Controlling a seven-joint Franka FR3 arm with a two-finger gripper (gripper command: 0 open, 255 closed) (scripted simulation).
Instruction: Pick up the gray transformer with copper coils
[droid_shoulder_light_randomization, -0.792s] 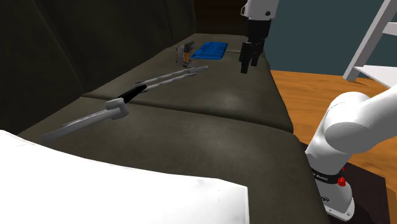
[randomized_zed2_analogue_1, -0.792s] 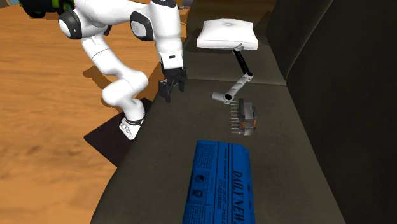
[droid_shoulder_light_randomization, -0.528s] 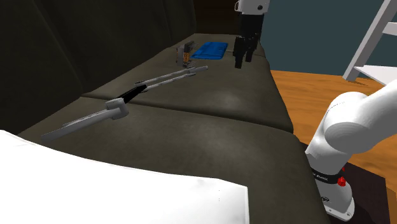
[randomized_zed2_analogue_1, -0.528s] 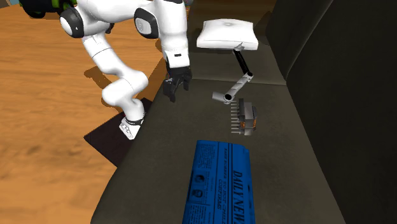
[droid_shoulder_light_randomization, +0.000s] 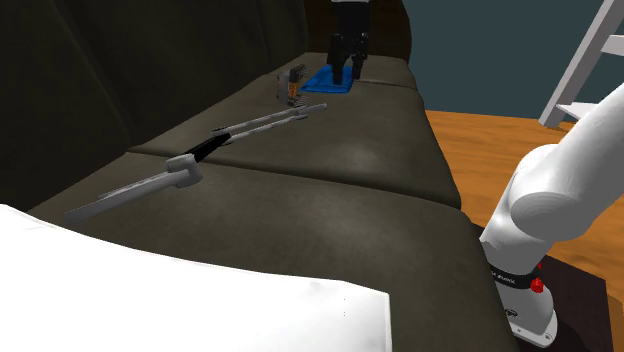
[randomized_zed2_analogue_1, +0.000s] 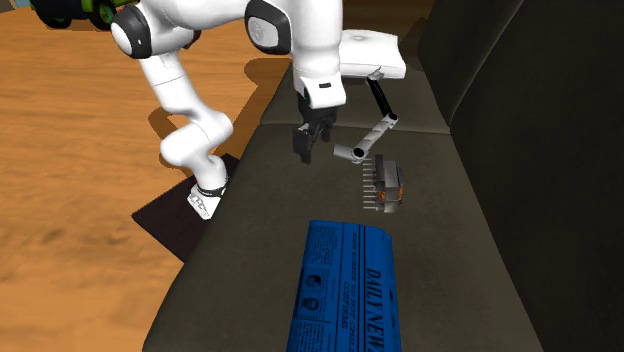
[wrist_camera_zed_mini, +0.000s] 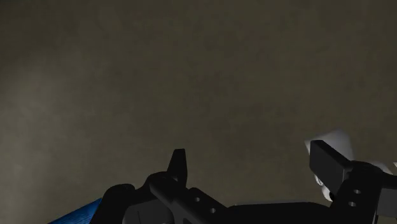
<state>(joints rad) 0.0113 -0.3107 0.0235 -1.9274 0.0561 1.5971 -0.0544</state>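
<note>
1. Toward the sofa seat's (randomized_zed2_analogue_1: 255, 225) rear edge, the transformer (randomized_zed2_analogue_1: 390, 186) stands between the lamp arm (randomized_zed2_analogue_1: 366, 145) and the blue newspaper (randomized_zed2_analogue_1: 345, 290).
2. The gripper (randomized_zed2_analogue_1: 308, 149) hovers above the seat, fingers (wrist_camera_zed_mini: 178, 163) apart, seemingly short of it.
3. Centre over its body, then descend.

Blue newspaper (randomized_zed2_analogue_1: 345, 290), white pillow (randomized_zed2_analogue_1: 357, 52) on dark sofa (randomized_zed2_analogue_1: 250, 240).

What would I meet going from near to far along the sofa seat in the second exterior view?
blue newspaper → gray transformer → lamp arm → white pillow
</note>
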